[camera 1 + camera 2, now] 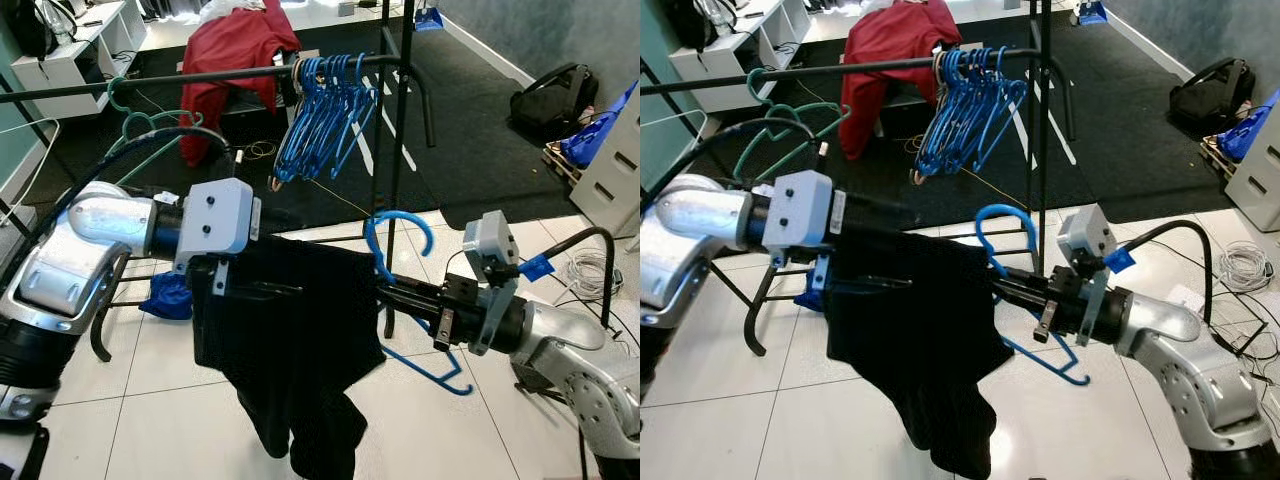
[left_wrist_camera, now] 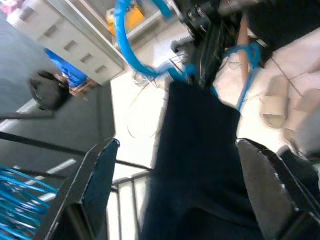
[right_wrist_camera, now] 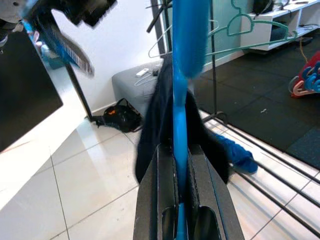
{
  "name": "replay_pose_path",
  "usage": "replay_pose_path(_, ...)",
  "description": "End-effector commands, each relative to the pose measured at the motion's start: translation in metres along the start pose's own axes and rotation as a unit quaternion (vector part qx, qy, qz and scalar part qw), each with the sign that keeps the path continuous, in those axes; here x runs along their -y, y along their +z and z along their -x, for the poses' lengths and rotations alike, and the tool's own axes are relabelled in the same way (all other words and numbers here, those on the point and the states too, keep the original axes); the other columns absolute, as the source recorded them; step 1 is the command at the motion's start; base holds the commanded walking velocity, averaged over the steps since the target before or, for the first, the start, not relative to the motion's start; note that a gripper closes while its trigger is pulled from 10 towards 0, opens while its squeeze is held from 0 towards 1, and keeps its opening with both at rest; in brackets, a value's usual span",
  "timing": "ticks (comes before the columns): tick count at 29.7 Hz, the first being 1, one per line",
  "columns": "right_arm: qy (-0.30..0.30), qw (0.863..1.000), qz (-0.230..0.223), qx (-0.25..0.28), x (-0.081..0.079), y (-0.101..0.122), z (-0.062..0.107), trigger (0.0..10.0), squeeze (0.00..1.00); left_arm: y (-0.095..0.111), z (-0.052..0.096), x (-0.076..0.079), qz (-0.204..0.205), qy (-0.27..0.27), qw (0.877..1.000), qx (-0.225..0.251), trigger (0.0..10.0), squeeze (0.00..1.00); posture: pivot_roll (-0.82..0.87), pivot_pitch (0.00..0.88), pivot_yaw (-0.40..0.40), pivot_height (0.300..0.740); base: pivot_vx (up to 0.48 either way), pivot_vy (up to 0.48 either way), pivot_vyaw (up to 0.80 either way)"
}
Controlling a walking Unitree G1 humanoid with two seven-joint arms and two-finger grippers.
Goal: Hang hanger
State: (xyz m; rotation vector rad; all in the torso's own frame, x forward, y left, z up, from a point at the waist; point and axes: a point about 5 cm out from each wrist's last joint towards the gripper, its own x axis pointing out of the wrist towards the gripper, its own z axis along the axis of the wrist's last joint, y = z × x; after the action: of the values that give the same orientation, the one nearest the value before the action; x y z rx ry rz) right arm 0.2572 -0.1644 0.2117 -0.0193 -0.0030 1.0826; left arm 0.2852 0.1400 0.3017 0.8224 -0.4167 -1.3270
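Observation:
A blue hanger (image 1: 400,225) carries a black garment (image 1: 300,340) that droops toward the tiled floor. My right gripper (image 1: 388,291) is shut on the hanger just below its hook; the right wrist view has the blue bar (image 3: 180,125) clamped between the fingers (image 3: 157,200). My left gripper (image 1: 250,287) is at the garment's left shoulder. In the left wrist view its fingers (image 2: 95,190) stand wide apart, open, with the dark cloth (image 2: 200,165) between them. Behind and above runs the black rack rail (image 1: 200,78).
On the rail hang a bunch of blue hangers (image 1: 325,115) and green hangers (image 1: 140,125); a red garment (image 1: 240,50) lies behind the rack. The rack's upright post (image 1: 400,120) stands just behind the held hanger. A blue cloth (image 1: 170,295) lies under the rack. A black bag (image 1: 555,100) and white drawers (image 1: 620,170) are at the right.

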Motion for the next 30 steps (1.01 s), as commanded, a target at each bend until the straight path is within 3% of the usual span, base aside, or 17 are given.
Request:
replay_pose_path(1, -0.004, 0.999, 0.022, 0.034, 0.002, 0.011, -0.002, 0.0, 0.0, 0.008, 0.007, -0.011, -0.014, 0.044, 0.999, 0.02, 10.0, 0.0, -0.14, 0.089, 0.087, 0.74, 0.0, 0.0, 0.0)
replay_pose_path(2, -0.012, 0.999, 0.024, 0.044, 0.004, 0.013, -0.002, 0.0, 0.0, 0.01, 0.014, -0.022, -0.016, 0.095, 0.995, 0.03, 10.0, 0.0, -0.14, 0.09, 0.088, 0.74, 0.0, 0.0, 0.0)
replay_pose_path(5, -0.015, 0.998, 0.025, 0.047, 0.005, 0.014, -0.002, 0.0, 0.0, 0.01, 0.017, -0.026, -0.015, 0.115, 0.993, 0.031, 10.0, 0.0, -0.14, 0.09, 0.088, 0.74, 0.0, 0.0, 0.0)
replay_pose_path(7, -0.02, 0.998, 0.028, 0.051, 0.007, 0.016, -0.001, 0.0, 0.0, 0.009, 0.021, -0.031, -0.01, 0.144, 0.989, 0.034, 10.0, 0.0, -0.14, 0.09, 0.088, 0.74, 0.0, 0.0, 0.0)
replay_pose_path(8, -0.028, 0.998, 0.031, 0.056, 0.009, 0.018, 0.0, 0.0, 0.0, 0.007, 0.028, -0.036, -0.002, 0.183, 0.982, 0.036, 10.0, 0.0, -0.14, 0.096, 0.091, 0.74, 0.0, 0.0, 0.0)
replay_pose_path(9, -0.028, 0.998, 0.031, 0.056, 0.009, 0.018, 0.0, 0.0, 0.0, 0.007, 0.028, -0.036, -0.002, 0.183, 0.982, 0.036, 10.0, 0.0, -0.14, 0.096, 0.091, 0.74, 0.0, 0.0, 0.0)
replay_pose_path(12, -0.055, 0.993, 0.047, 0.09, 0.019, 0.036, 0.008, 0.0, 0.0, 0.0, 0.049, -0.044, 0.081, 0.315, 0.942, 0.077, 10.0, 0.0, -0.13, 0.102, 0.09, 0.74, 0.0, 0.0, 0.0)
replay_pose_path(16, -0.061, 0.986, 0.056, 0.143, 0.026, 0.061, 0.018, 0.0, 0.0, -0.024, 0.061, -0.026, 0.174, 0.371, 0.908, 0.085, 10.0, 0.0, -0.12, 0.106, 0.084, 0.74, 0.0, 0.0, 0.0)
replay_pose_path(18, -0.061, 0.986, 0.056, 0.143, 0.026, 0.061, 0.018, 0.0, 0.0, -0.024, 0.061, -0.026, 0.174, 0.371, 0.908, 0.085, 10.0, 0.0, -0.12, 0.106, 0.084, 0.74, 0.0, 0.0, 0.0)
replay_pose_path(21, -0.04, 0.983, 0.062, 0.171, 0.025, 0.077, 0.026, 0.0, 0.0, -0.043, 0.07, -0.003, 0.232, 0.39, 0.886, 0.092, 10.0, 0.0, -0.12, 0.109, 0.083, 0.74, 0.0, 0.0, 0.0)
replay_pose_path(26, -0.024, 0.983, 0.066, 0.17, 0.022, 0.082, 0.029, 0.0, 0.0, -0.042, 0.074, 0.015, 0.274, 0.346, 0.886, 0.142, 10.0, 0.0, -0.12, 0.111, 0.079, 0.74, 0.0, 0.0, 0.0)
replay_pose_path(30, -0.018, 0.984, 0.066, 0.167, 0.02, 0.082, 0.028, 0.0, 0.0, -0.042, 0.071, 0.016, 0.28, 0.347, 0.885, 0.139, 10.0, 0.0, -0.12, 0.111, 0.082, 0.74, 0.0, 0.0, 0.0)
